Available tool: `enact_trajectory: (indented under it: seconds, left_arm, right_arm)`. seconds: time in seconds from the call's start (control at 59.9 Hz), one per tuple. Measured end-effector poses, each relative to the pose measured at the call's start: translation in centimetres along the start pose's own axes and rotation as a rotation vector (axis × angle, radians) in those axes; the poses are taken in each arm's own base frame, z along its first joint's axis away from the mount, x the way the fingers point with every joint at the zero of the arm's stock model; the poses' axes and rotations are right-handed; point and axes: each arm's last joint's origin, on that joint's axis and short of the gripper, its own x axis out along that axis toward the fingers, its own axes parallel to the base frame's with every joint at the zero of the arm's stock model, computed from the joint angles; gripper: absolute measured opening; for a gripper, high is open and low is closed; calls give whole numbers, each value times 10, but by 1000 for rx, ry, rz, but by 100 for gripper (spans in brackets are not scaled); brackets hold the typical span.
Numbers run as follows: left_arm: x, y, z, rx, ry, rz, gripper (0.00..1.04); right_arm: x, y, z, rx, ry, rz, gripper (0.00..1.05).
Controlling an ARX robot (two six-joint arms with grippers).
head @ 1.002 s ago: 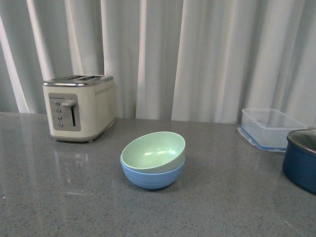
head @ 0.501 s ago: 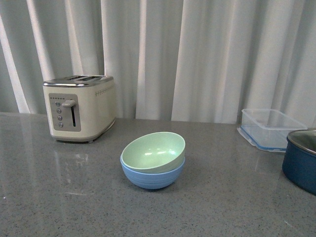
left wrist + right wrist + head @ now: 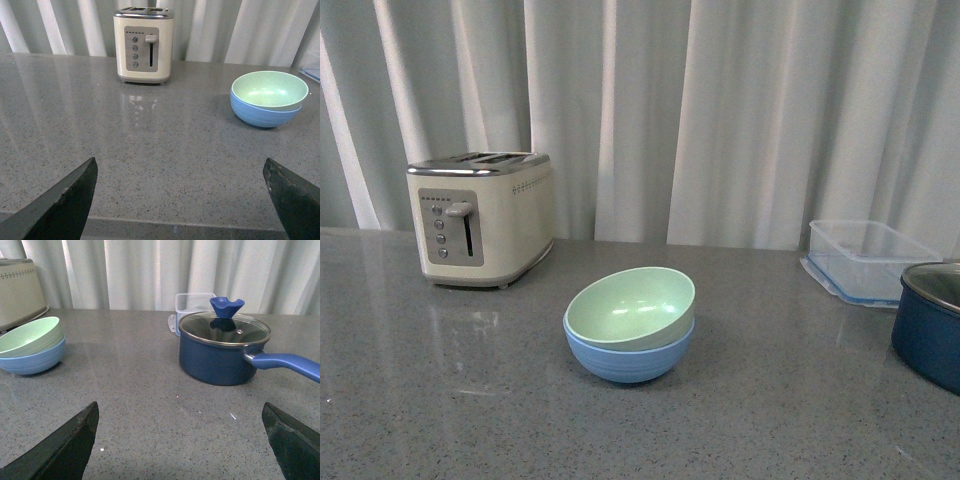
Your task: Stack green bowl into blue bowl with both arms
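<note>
The green bowl (image 3: 631,306) sits tilted inside the blue bowl (image 3: 629,358) mid-desk. Both grippers (image 3: 180,200) (image 3: 180,440) gape empty; levelling it would finish the job.

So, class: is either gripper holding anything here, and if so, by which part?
Nothing is held. The left gripper and the right gripper are both open with only bare countertop between their fingers. The green bowl sits tilted inside the blue bowl, untouched.

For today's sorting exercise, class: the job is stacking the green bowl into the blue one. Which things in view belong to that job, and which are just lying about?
Belong to the job:
green bowl, sitting tilted in the blue one
blue bowl
left gripper, jaws wide apart
right gripper, jaws wide apart

Just lying about:
toaster
clear container
navy pot with glass lid
</note>
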Motion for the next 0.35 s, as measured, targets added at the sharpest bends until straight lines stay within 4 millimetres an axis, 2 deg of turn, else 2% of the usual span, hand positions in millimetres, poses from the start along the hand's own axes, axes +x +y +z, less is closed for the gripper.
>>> enact_trajectory:
  seconds: [0.351]
  left_arm:
    - [0,0,0,0,0,0,98]
  right_arm:
    - [0,0,0,0,0,0,95]
